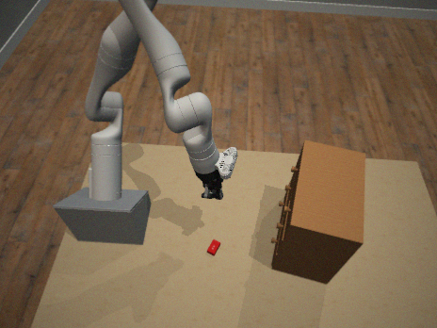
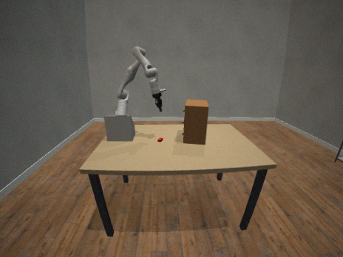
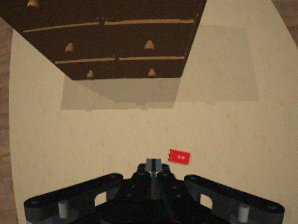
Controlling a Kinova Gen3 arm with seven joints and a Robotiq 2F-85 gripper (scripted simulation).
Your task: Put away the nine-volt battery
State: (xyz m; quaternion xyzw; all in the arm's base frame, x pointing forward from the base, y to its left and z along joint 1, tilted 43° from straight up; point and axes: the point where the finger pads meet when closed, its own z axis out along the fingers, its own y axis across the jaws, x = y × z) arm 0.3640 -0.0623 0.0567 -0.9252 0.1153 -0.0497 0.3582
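A red nine-volt battery [image 1: 214, 247] [image 2: 160, 139] [image 3: 179, 157] lies flat on the table, in front of the chest. The brown chest [image 1: 330, 188] [image 2: 196, 123] [image 3: 120, 37] stands upright on the table, its knobbed drawer fronts facing the robot's side. No drawer stands clearly out; the top drawers are only partly in the wrist view. What the drawers hold is hidden. My gripper [image 1: 213, 197] [image 2: 160, 110] [image 3: 153, 168] is shut and empty, pointing down, high above the table. In the wrist view the battery shows just right of the fingertips, well below them.
The table [image 1: 391, 264] [image 2: 229, 159] [image 3: 115, 135] carries the chest, the battery and the grey robot base [image 1: 113, 221] [image 2: 120, 128] at the left. The chest is tall and throws a shadow on the table. Small knobs [image 1: 274, 240] [image 3: 149, 45] stick out from its front.
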